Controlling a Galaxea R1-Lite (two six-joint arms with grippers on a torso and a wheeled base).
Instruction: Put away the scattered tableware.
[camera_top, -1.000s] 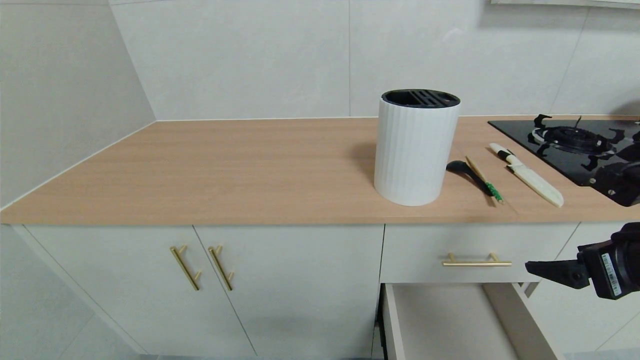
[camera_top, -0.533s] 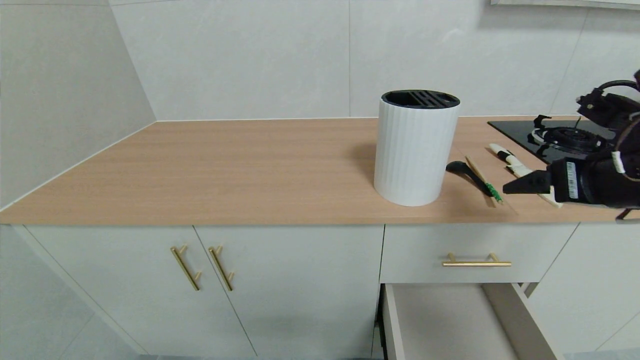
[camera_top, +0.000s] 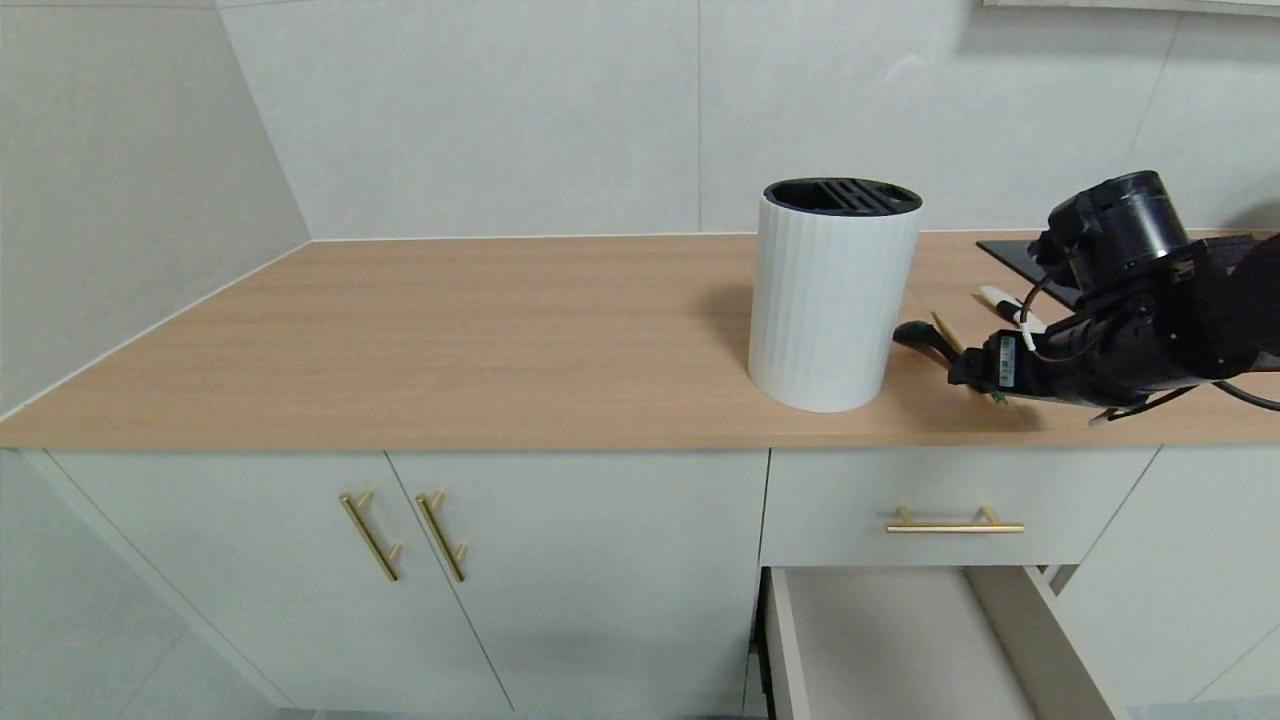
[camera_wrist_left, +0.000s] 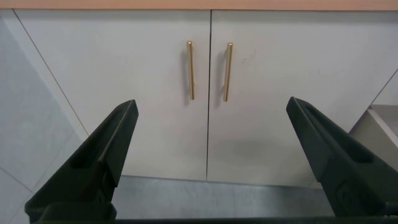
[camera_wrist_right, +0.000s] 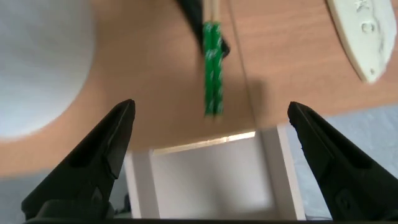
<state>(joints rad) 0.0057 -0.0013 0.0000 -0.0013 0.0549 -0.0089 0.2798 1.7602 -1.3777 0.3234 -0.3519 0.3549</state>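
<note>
Starting furthest left of the white ribbed cylindrical holder with the black slotted top (camera_top: 832, 300), my left gripper (camera_wrist_left: 210, 109) hangs low before the pale cabinet doors with the thin brass handles (camera_wrist_left: 189, 70), fingers spread wide and holding nothing. Just right of the holder, on the wooden countertop (camera_top: 500, 330), lie the black ladle (camera_top: 915, 335) and, crossing its handle, the pair of wooden chopsticks with green-wrapped ends (camera_wrist_right: 212, 74). My right gripper (camera_wrist_right: 210, 112) sits low over those green ends, fingers wide apart, one on either side, nothing gripped yet. Further right of the holder rests the white-bladed knife (camera_wrist_right: 360, 37). I judge the risk lies in the closing: the sticks are thin and lie loose, so my pads may catch one and roll the other away, or pinch the ladle's handle with them. The green ends lie near the counter's front edge, so a nudge could tip them off toward the open pale drawer (camera_top: 780, 640) below the holder.
</note>
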